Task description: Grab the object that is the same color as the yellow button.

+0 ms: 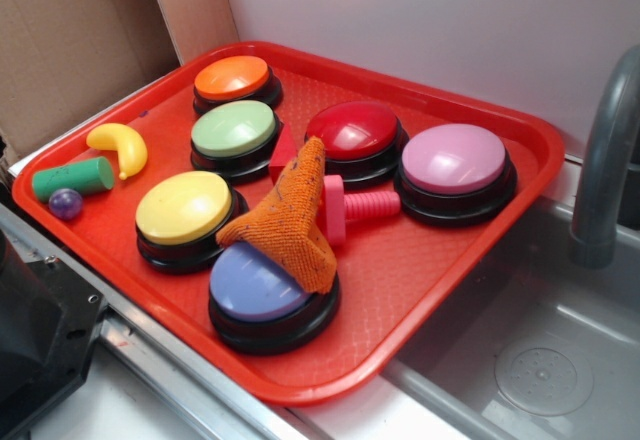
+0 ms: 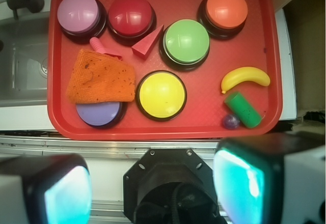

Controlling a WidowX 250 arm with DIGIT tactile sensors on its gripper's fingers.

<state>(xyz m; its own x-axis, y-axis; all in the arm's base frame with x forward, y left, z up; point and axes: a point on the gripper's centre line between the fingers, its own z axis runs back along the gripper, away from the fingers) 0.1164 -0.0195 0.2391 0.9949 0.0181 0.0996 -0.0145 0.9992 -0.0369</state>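
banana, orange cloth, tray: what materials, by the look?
Banana: likely hard plastic, glossy; highlights along its curve. Orange cloth: soft knit or terry fabric, matte, fuzzy, draped over the purple button. Tray: seemingly moulded plastic, fine pebbled texture, semi-gloss.

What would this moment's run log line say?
gripper: open, above tray edge | target: banana, untouched beside green cylinder | yellow button: mid-tray

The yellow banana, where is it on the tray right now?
The banana lies on the red tray at the right in the wrist view, just above the green cylinder, right of the yellow button.
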